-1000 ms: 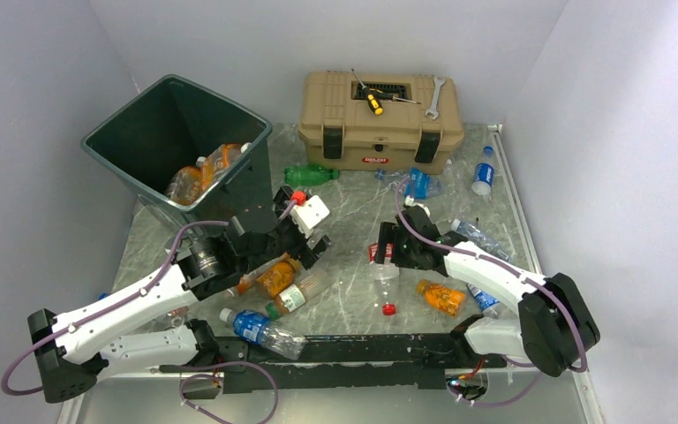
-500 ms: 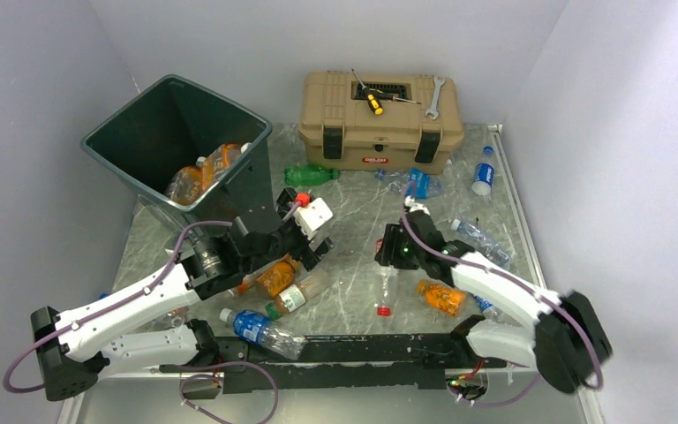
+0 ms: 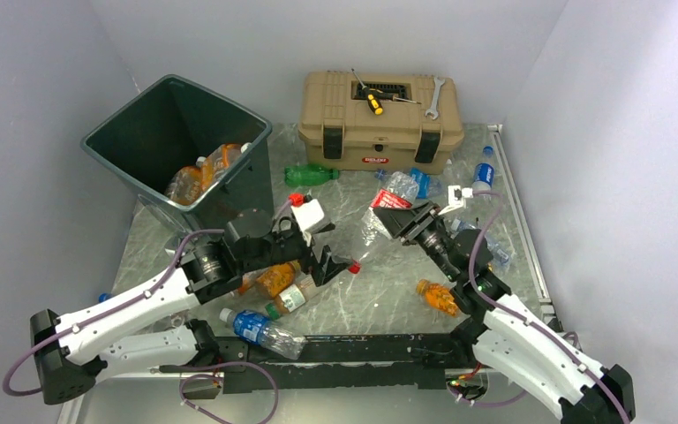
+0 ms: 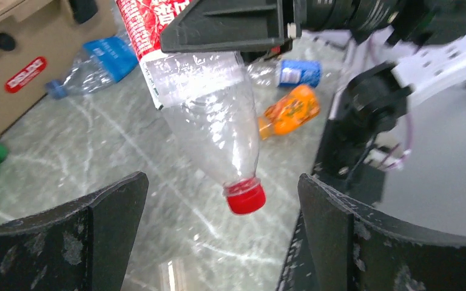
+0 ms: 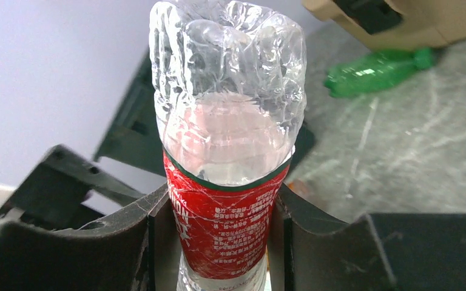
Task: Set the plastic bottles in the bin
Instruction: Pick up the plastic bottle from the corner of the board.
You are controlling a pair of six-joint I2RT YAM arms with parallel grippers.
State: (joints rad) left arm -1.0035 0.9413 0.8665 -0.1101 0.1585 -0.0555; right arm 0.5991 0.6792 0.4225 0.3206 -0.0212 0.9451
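Clear bottle (image 4: 209,115), red label: clamped at the label between the right gripper's (image 5: 218,242) fingers, held above the table (image 3: 353,300), red cap (image 4: 246,199) tilted downward. Left gripper (image 4: 221,242): fingers spread wide, nothing held, cap just ahead of them. Bin (image 3: 154,132): back-left, well apart, orange bottles (image 3: 203,172) inside.

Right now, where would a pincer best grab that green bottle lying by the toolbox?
Probably across the middle of the green bottle, from straight above, closing on its long sides: it lies flat on its side with nothing on top.
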